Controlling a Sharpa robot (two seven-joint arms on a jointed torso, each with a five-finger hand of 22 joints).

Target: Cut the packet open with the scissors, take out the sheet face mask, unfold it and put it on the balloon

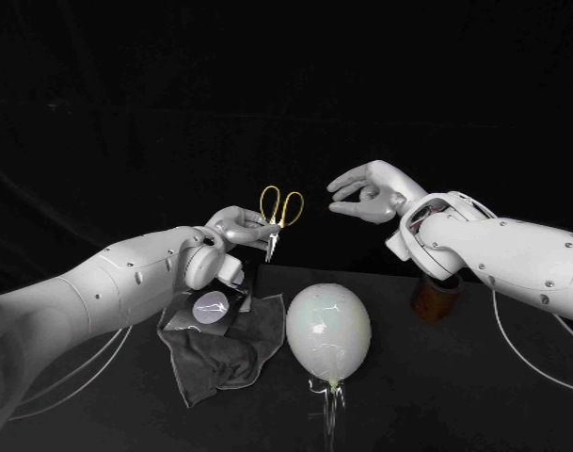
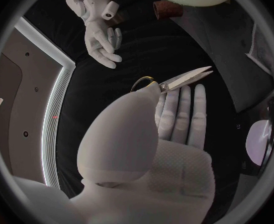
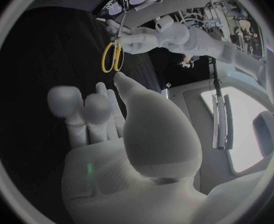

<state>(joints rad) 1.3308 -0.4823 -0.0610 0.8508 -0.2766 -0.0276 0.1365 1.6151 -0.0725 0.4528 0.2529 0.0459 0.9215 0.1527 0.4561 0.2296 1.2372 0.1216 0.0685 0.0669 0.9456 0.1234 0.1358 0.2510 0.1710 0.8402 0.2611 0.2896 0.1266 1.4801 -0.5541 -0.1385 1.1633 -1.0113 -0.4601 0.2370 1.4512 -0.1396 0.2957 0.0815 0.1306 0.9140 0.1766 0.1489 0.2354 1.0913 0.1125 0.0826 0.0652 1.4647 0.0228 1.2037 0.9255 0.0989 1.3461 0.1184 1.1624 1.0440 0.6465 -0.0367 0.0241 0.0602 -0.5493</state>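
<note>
My left hand is raised above the table's left side and grips a pair of scissors with yellow handles up and blades pointing down. The steel blades stick out past my left hand, nearly closed. My right hand hovers just right of the handles, fingers loosely curved and apart, holding nothing. From the right wrist the yellow scissors hang just beyond my right hand. A pale balloon lies on the table below. A dark glossy packet with a pale round patch lies under my left forearm.
A crumpled dark grey cloth lies under and in front of the packet, left of the balloon. A small brown object stands on the table under my right forearm. The table's far edge runs behind the balloon.
</note>
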